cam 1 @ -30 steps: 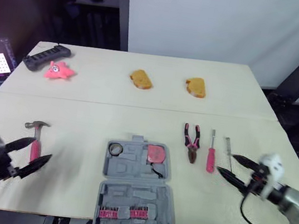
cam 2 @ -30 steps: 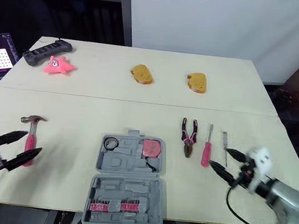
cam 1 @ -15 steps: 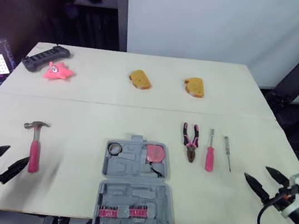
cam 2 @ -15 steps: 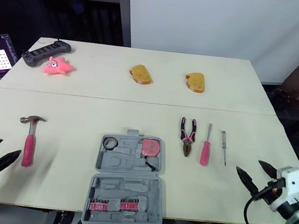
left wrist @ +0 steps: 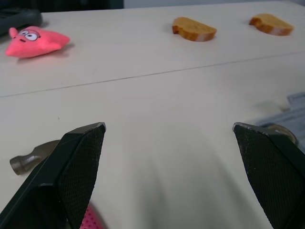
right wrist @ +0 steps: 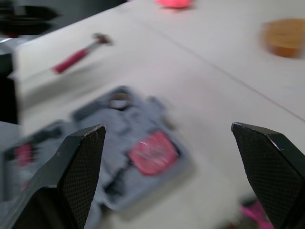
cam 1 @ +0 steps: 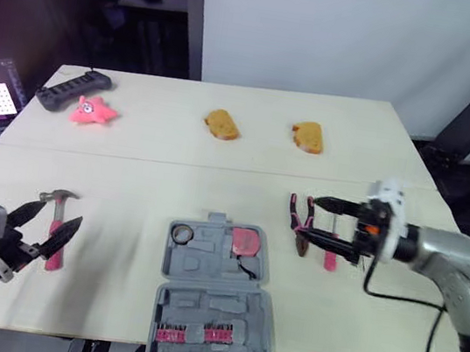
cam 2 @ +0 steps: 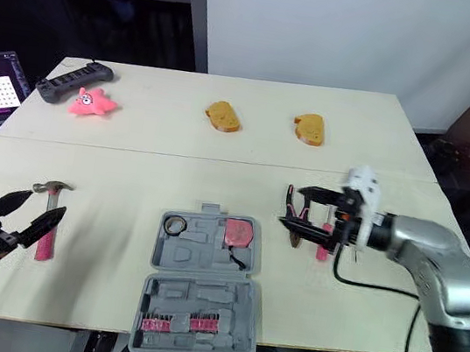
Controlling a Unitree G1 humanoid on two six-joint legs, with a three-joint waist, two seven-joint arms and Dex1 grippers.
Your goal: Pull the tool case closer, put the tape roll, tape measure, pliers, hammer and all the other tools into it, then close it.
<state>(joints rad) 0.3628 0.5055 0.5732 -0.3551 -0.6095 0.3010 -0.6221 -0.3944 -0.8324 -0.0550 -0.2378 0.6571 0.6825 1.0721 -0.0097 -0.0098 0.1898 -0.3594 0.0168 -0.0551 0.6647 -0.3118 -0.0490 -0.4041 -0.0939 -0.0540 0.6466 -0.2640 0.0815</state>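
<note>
We've got the tool case (cam 1: 215, 297) lying open at the near middle of the worktop (cam 1: 128, 178), grey, both halves flat. In the far half sit the tape roll (cam 1: 179, 234) and, just beside it, the pink tape measure (cam 1: 246, 240). A row of pink-mounted bits (cam 1: 193, 336) runs along the near half.

Just beside the case on the robot's right lie the pliers (cam 2: 297, 214), and there's the right claw (cam 1: 307, 215), released, its two black fingers spread wide, high above the worktop, with nothing between them. Neither finger touches the pliers. The pink-handled screwdriver (cam 1: 328, 261) lies just to the right of the pliers, partly behind that claw.

Over on the robot's left, well apart from the case, the hammer (cam 1: 60, 196) lies flat, metal head away from us and pink handle pointing toward the near edge. The left claw (cam 1: 61, 213) is released too, fingers wide apart over the top of the handle, gripping nothing. From its wrist we see the hammer head (left wrist: 31, 156) next to one finger (left wrist: 78, 162).

Toward the far side of the worktop we have two bread slices (cam 1: 222, 125) near the middle. In the far left corner a pink star toy (cam 1: 94, 111) lies just beside a black power strip (cam 1: 73, 88).
</note>
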